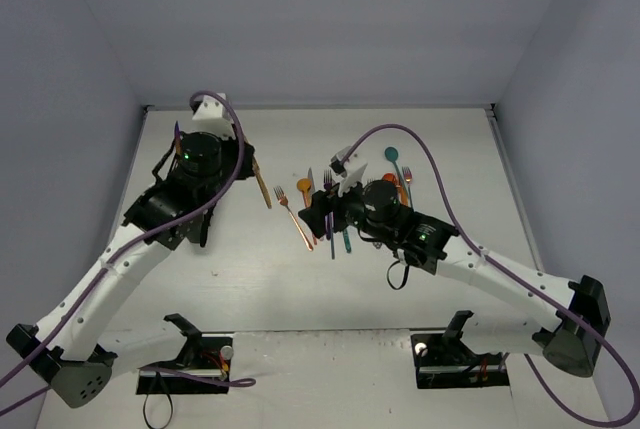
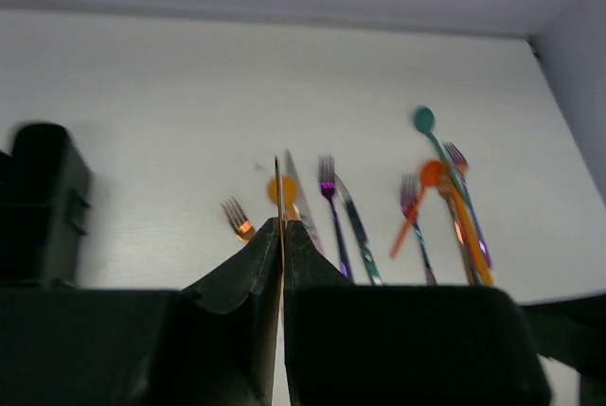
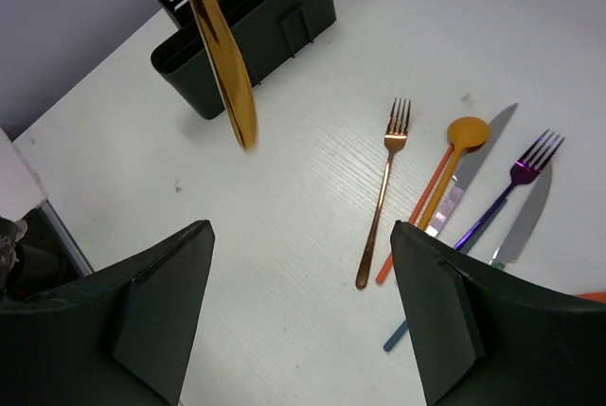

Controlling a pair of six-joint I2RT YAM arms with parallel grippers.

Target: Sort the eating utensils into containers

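Aloft, a copper knife (image 3: pixel 227 65) in the left gripper (image 2: pixel 281 226) — right gripper (image 3: pixel 301 236) agape.

The golden knife (image 3: pixel 223 46) is glossy metal; the white table (image 3: pixel 284 273) is matt, faintly grained; the black caddy (image 3: pixel 284 39) looks matt.

Light was even and diffuse from overhead; we saw only faint, soft shadows on the white table (image 1: pixel 250 279). Left wrist view was motion-blurred: orange spoon (image 2: pixel 432 175) smeared, caddy (image 2: pixel 43 198) a dark smudge. Right wrist view was sharp; golden utensil (image 3: pixel 222 56) glared.
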